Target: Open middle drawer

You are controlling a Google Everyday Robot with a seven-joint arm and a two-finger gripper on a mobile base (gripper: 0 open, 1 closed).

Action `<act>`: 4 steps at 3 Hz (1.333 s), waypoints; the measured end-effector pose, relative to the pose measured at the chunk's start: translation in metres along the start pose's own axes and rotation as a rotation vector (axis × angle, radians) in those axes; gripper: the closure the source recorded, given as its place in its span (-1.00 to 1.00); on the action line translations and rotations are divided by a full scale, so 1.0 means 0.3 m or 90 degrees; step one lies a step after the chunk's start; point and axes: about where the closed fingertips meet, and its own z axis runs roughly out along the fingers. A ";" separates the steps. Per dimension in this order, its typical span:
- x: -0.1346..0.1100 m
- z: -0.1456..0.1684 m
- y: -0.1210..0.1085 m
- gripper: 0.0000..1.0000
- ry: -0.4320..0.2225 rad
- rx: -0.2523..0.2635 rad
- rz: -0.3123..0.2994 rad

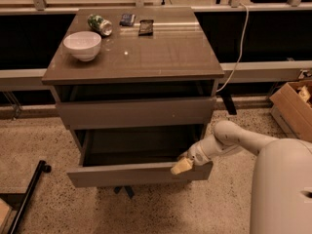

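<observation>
The taupe-grey cabinet point(131, 57) stands in the middle of the camera view. Its middle drawer point(131, 174) is pulled out towards me, and its plain grey inside shows as a dark hollow behind the front panel. The upper drawer front point(134, 112) above it stays closed. My gripper point(182, 166), with yellowish tips, rests on the top edge of the middle drawer's front panel near its right end. My white arm point(229, 138) reaches to it from the right.
On the cabinet top sit a white bowl point(82, 45), a green can point(99, 24) lying down and two small dark packets point(145, 27). A cardboard box point(295, 106) stands at the right. A black pole point(27, 196) lies on the floor at the left. My white body point(282, 189) fills the lower right.
</observation>
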 end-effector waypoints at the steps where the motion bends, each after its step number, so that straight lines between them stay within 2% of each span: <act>1: 0.064 0.043 0.045 -1.00 0.078 -0.031 0.011; 2: 0.063 0.042 0.046 -1.00 0.078 -0.031 0.011; 3: 0.148 0.077 0.115 -1.00 0.177 -0.076 0.036; 4: 0.159 0.072 0.135 -1.00 0.196 -0.084 0.042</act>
